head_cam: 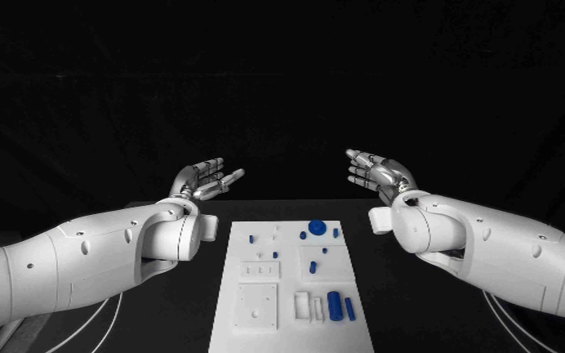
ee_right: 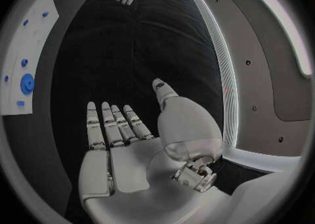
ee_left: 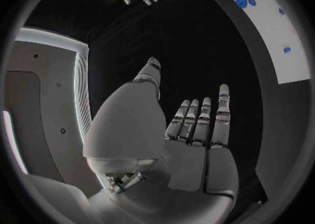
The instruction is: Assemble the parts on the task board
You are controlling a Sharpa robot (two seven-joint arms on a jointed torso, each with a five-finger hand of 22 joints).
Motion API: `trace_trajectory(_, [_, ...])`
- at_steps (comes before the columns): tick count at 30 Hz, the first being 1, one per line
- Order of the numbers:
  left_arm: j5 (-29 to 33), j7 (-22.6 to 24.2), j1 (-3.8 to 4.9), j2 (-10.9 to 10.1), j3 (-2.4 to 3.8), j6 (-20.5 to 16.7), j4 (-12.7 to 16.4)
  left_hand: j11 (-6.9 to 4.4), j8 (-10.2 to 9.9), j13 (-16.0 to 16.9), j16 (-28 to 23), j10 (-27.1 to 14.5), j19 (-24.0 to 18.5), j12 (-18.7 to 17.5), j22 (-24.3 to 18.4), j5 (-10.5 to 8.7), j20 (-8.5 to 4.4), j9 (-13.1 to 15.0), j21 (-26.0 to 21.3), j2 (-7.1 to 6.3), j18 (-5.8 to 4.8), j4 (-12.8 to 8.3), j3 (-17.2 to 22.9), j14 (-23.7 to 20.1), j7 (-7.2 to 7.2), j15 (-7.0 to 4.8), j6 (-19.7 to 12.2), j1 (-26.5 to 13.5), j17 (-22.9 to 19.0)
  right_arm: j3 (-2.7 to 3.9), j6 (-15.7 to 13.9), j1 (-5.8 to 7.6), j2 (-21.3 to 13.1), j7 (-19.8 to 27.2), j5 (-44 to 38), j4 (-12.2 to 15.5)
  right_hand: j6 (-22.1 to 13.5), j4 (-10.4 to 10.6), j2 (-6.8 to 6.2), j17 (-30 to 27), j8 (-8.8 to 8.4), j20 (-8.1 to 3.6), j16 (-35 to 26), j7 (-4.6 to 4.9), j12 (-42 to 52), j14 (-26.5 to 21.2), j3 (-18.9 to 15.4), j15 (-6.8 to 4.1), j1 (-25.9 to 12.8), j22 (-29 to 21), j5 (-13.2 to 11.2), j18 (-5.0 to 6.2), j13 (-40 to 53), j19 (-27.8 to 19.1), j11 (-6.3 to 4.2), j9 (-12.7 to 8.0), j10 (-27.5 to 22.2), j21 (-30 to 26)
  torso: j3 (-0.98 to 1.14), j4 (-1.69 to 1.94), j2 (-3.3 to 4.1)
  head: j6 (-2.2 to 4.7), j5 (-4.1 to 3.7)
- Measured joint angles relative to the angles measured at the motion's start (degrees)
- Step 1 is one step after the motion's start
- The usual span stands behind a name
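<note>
The white task board lies in the middle of the black table, with several small blue parts on it: a round blue disc at its far end and two blue cylinders near its front right. My left hand is raised above the table left of the board's far end, palm facing inward, fingers spread and holding nothing. My right hand is raised to the right in the same way, fingers apart and empty. In the left wrist view my left hand is flat, with the board beside it; the right wrist view shows my right hand flat too.
The board has white raised fixtures in its near half. The black table runs along both sides of the board. My two white forearms reach in over the table's left and right sides.
</note>
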Motion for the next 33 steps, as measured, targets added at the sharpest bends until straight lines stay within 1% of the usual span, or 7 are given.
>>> trace_trajectory(7, [0.4,-1.6,0.07,0.1,-0.07,0.9,-0.1,0.21,0.0,0.1,0.0,1.2,1.5,0.2,0.2,0.00,0.30,0.1,0.2,-0.39,0.88,0.5,0.1,1.1,0.25,0.27,1.1,2.5,0.1,0.80,9.3,0.99,0.1,-7.5,-3.5,-3.2,1.3,-0.8,-0.13,0.1,0.18,0.26,0.3,-0.02,0.2,1.5,0.4,0.47,3.1,0.1,0.4,0.03,0.1,1.0,0.45,0.1,1.2,0.2,0.00,0.00,0.00,0.00,0.00])
trace_trajectory(13, [0.5,-2.1,0.06,-0.2,-0.07,1.3,-0.2,0.21,0.0,0.1,0.0,1.2,1.5,0.2,0.1,0.00,0.30,0.1,0.2,-0.39,0.88,0.5,0.1,1.1,0.25,0.27,1.1,2.5,0.1,0.91,13.0,1.08,0.7,-10.2,-5.6,-5.1,4.8,-3.9,-0.84,0.3,0.34,-0.55,0.3,0.29,0.2,4.9,0.1,0.74,7.0,0.2,0.4,0.02,0.2,3.5,0.61,0.3,4.9,0.4,0.00,0.01,-0.02,-0.29,0.45])
trace_trajectory(18, [0.8,-2.2,0.07,-1.0,-0.07,1.6,-0.3,1.08,0.0,0.2,0.4,3.4,3.0,0.2,0.3,0.00,0.30,0.2,0.6,0.01,0.88,0.4,0.2,5.6,1.24,0.28,2.3,2.9,0.3,0.90,13.8,0.93,1.7,-10.5,-8.4,-6.5,14.9,-7.6,-0.95,0.8,0.96,-3.20,1.1,1.28,1.0,16.9,0.6,1.31,11.0,1.1,0.4,-1.45,0.8,14.6,0.63,0.7,16.5,2.0,0.00,-0.02,-0.03,-0.71,1.15])
trace_trajectory(21, [0.8,-2.1,0.08,-1.3,-0.07,2.0,0.0,2.08,0.3,0.5,0.7,9.0,5.0,0.5,0.4,0.00,0.14,0.3,1.0,1.55,1.78,-1.2,1.3,11.6,2.24,0.44,6.4,2.1,0.6,0.90,13.9,0.92,2.5,-10.4,-12.2,-7.9,24.2,-9.7,-1.26,1.3,1.14,-5.44,1.4,0.63,1.1,29.5,2.4,-0.85,11.3,1.7,1.1,-1.45,1.3,23.9,-0.91,1.1,28.5,4.4,0.03,-0.02,0.00,-0.81,1.25])
trace_trajectory(24, [1.0,-2.0,0.09,-1.8,-0.07,2.8,0.5,2.93,0.5,0.8,0.8,17.5,7.8,0.7,0.6,0.00,-1.92,0.6,2.2,4.39,1.64,-6.4,1.9,20.3,3.29,1.00,12.1,-0.4,0.8,0.90,13.9,0.91,3.8,-10.0,-18.5,-10.0,31.4,-12.2,-1.40,1.9,1.50,-8.44,2.2,-0.13,1.4,38.5,5.4,-4.15,11.4,2.2,1.3,-1.45,1.3,30.7,-2.49,1.4,33.6,7.0,0.07,-0.03,0.07,-0.83,1.29])
trace_trajectory(28, [1.1,-1.6,0.28,-2.5,-0.07,4.2,1.2,3.08,0.9,1.0,1.3,27.3,13.0,1.1,1.2,0.00,-7.07,0.9,5.0,8.26,-3.27,-12.4,1.2,28.8,3.76,0.91,20.3,-1.6,1.2,0.94,13.9,0.91,5.6,-9.4,-29.7,-12.4,35.2,-14.5,-2.57,3.7,1.68,-12.73,4.4,-0.98,1.4,50.4,8.1,-8.49,10.8,4.3,1.3,-1.44,1.3,40.4,-4.40,1.5,36.8,12.5,0.11,-0.01,0.34,-0.91,1.16])
trace_trajectory(33, [1.2,-1.0,0.96,-3.3,-0.07,6.9,2.9,2.64,0.9,1.0,1.3,28.4,14.6,1.1,1.4,0.00,-8.78,1.0,6.4,10.35,-4.07,-16.3,0.0,32.2,3.32,-0.14,23.2,-1.7,1.4,0.99,14.4,0.93,7.6,-9.1,-45.5,-14.4,36.1,-15.0,-4.79,11.5,1.68,-15.19,17.3,-1.85,1.4,54.8,7.5,-10.69,11.5,8.8,0.8,-0.40,1.3,48.9,-5.40,1.5,37.8,20.8,0.18,0.32,1.24,-0.70,1.04])
